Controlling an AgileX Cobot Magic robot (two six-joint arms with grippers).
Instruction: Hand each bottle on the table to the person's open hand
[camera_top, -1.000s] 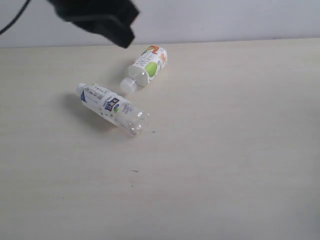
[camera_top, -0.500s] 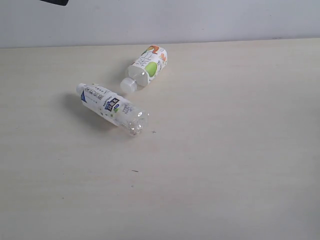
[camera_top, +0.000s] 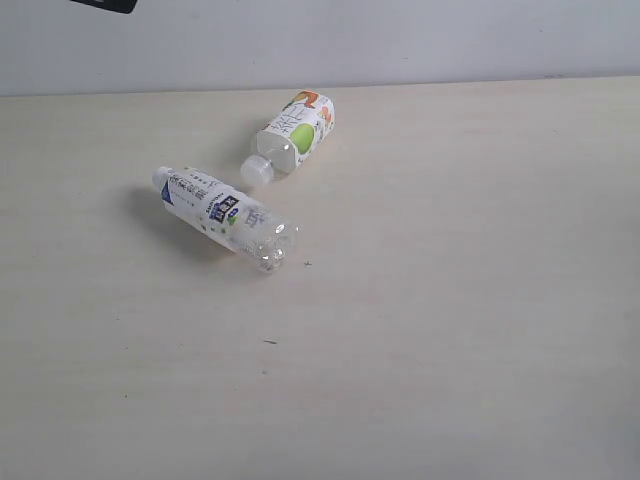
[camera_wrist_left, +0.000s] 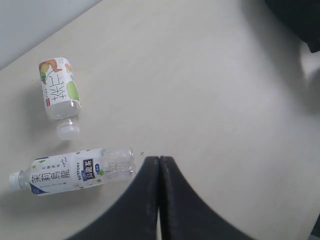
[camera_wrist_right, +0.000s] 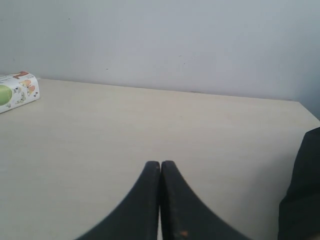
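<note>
We see two bottles lying on their sides on the counter (camera_top: 450, 300), both left of the middle. The blue-white-label bottle (camera_top: 225, 215) is the nearer one, its small white cap pointing far-left and its clear base pointing near-right. The short green-apple-label bottle (camera_top: 295, 135) lies farther back and a little to the right. Its white cap points near-left towards the first bottle, close to it but not touching. No person's open hand shows in any view.

The left claw (camera_wrist_left: 159, 161) has its two dark fingers pressed together with nothing between them, and it hangs above the counter near the clear base of the blue-white-label bottle (camera_wrist_left: 70, 172). The right claw (camera_wrist_right: 160, 165) is likewise closed and empty. It sits low over bare counter, with the green-apple-label bottle (camera_wrist_right: 15, 91) well off to its side.

We judge both bottles to be light. The blue-white one looks clear through its lower part, so it may hold little or nothing, though we cannot be sure. Thin plastic like this should dent under a hard squeeze, and the smooth round bodies could roll or slip as the fingers close. We would open the claw wide and take each bottle across the labelled middle of its body, square to its length. The cap and the ribbed base are poorer places to hold.
</note>
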